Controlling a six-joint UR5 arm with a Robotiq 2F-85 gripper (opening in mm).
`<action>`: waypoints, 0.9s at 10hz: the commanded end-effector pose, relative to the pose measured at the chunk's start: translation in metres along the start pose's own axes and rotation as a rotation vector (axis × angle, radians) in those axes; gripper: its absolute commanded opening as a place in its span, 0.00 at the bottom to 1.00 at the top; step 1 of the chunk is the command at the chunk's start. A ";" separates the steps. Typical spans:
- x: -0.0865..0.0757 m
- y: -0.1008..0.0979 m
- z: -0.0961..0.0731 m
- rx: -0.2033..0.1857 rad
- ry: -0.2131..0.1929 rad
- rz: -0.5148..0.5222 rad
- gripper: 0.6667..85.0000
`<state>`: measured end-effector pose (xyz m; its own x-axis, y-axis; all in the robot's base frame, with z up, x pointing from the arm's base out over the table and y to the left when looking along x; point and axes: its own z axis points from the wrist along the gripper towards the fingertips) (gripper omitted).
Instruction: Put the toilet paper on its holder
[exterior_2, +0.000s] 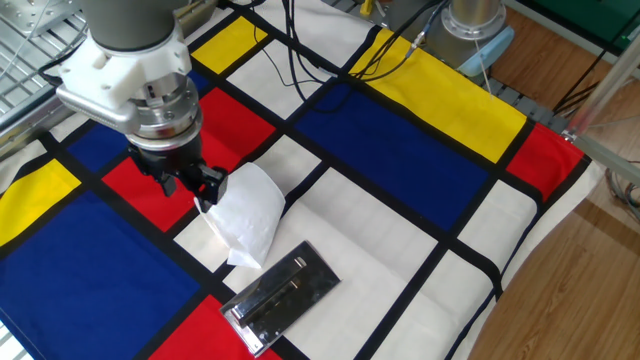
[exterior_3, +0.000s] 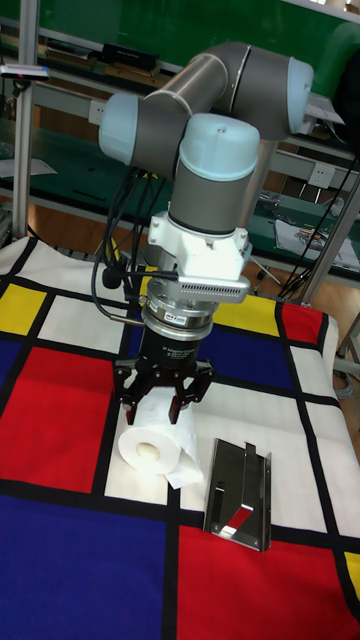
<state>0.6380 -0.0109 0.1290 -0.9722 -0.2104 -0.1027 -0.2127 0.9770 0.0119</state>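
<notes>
The arm points its gripper (exterior_3: 155, 397) straight down, fingers spread apart.
</notes>
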 end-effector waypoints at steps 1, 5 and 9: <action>0.002 0.007 0.000 -0.038 -0.010 0.052 0.72; 0.014 0.019 0.012 -0.044 -0.035 0.135 0.88; 0.013 0.016 0.017 -0.001 -0.053 0.124 0.91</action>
<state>0.6226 0.0025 0.1129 -0.9865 -0.0888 -0.1376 -0.0947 0.9948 0.0371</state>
